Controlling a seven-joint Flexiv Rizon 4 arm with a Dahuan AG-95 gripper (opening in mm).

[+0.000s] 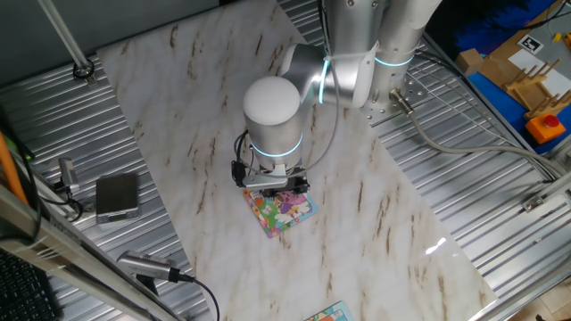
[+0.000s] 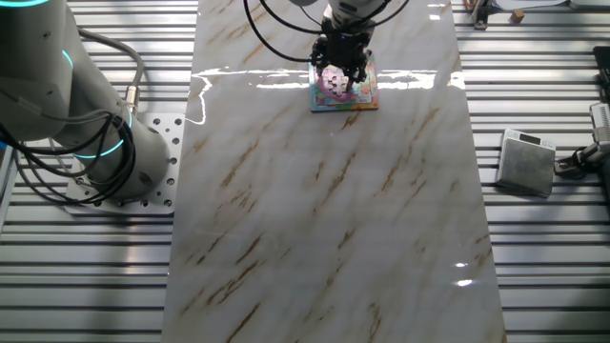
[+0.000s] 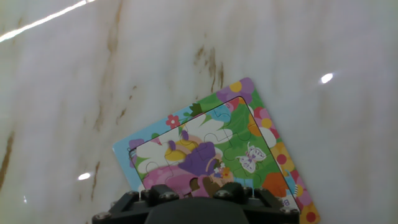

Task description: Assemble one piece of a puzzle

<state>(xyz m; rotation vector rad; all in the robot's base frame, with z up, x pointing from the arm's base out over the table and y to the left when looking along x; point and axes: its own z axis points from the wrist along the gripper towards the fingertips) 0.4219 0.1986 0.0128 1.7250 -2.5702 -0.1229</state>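
While the gripper [image 1: 278, 184] stands low over the puzzle [image 1: 284, 211], which lies on the marble table [image 1: 375, 223], its jaws are partly open. The piece is not visible separately.

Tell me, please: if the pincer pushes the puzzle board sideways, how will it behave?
The puzzle board lies flat and thin on the glossy marble table, so it would probably slide easily rather than tip. It looks light for its area, likely cardboard. Its pieces sit inside a raised frame, so they may stay in place, though a hard shove could loosen them.
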